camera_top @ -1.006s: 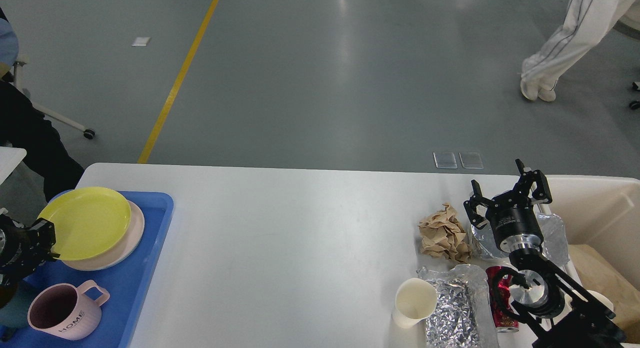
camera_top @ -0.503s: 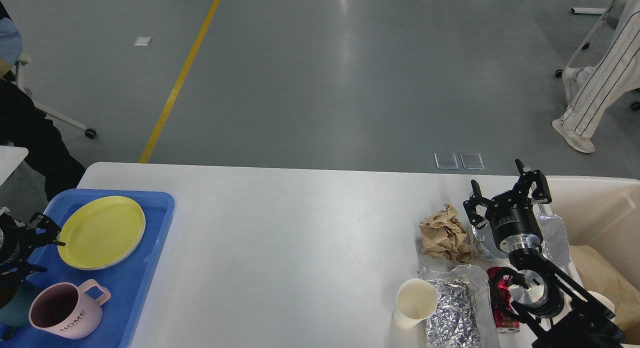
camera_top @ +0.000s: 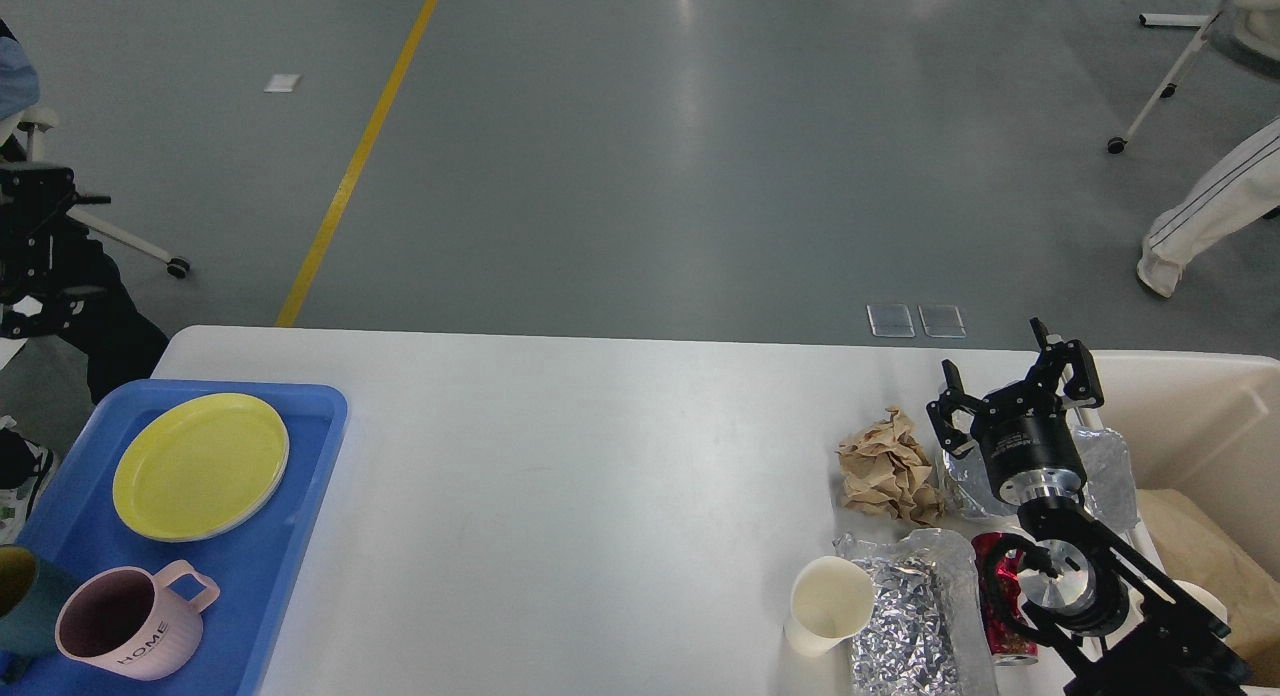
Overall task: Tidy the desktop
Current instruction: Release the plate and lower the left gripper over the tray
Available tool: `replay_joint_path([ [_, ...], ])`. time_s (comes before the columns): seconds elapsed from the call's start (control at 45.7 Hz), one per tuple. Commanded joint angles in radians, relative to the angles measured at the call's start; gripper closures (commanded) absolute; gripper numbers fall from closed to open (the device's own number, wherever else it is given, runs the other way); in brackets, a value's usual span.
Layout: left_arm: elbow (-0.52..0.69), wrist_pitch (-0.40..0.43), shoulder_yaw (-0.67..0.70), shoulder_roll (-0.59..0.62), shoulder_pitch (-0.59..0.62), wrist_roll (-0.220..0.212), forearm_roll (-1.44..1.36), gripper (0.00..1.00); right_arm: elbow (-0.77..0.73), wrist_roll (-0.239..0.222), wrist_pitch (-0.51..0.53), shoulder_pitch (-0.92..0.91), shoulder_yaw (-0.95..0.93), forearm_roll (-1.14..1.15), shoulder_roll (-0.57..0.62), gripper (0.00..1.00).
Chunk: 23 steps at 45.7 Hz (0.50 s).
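Observation:
The white desktop [camera_top: 600,476] carries litter at its right end: a crumpled brown paper ball [camera_top: 885,466], two crumpled foil pieces [camera_top: 910,616] [camera_top: 1105,456], a red can [camera_top: 1000,601] and a white paper cup [camera_top: 828,606]. My right gripper [camera_top: 1010,384] is open and empty, just right of the paper ball and over the far foil piece. My left gripper [camera_top: 35,216] is a dark shape at the far left edge, raised beyond the desktop; its fingers cannot be told apart.
A blue tray [camera_top: 290,536] at the left holds a yellow plate [camera_top: 200,466] stacked on another plate, a pink mug [camera_top: 125,626] and a teal cup [camera_top: 15,606]. A beige bin [camera_top: 1200,416] stands at the right edge. A person walks at the back right.
The yellow plate has gone from tilted to lying flat on the tray. My left gripper has left it and risen to the far left edge. My right arm has not moved.

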<state>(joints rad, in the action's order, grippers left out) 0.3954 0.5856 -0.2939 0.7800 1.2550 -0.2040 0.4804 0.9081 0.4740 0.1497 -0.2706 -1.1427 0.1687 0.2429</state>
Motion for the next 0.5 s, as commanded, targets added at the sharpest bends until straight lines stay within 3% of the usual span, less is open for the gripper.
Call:
replay_joint_path([
  [0.0, 0.003, 0.031, 0.321, -0.019, -0.074, 0.002, 0.0, 0.04, 0.0, 0.0, 0.001, -0.001, 0.0, 0.0, -0.001, 0.0],
  [0.066, 0.008, 0.054, 0.459, -0.044, -0.115, 0.0, 0.0, 0.04, 0.0, 0.0, -0.001, 0.001, 0.0, 0.0, -0.001, 0.0],
  [0.197, 0.008, 0.016, 0.666, -0.18, -0.134, 0.005, -0.008, 0.04, 0.0, 0.0, 0.001, -0.001, 0.0, 0.0, -0.001, 0.0],
  [0.328, 0.008, -0.055, 0.942, -0.335, -0.285, 0.014, -0.014, 0.04, 0.0, 0.0, 0.001, 0.001, 0.0, 0.0, 0.001, 0.0],
  [0.481, 0.013, -0.058, 1.162, -0.455, -0.405, 0.052, -0.074, 0.04, 0.0, 0.0, -0.001, 0.001, 0.0, 0.0, -0.001, 0.0],
])
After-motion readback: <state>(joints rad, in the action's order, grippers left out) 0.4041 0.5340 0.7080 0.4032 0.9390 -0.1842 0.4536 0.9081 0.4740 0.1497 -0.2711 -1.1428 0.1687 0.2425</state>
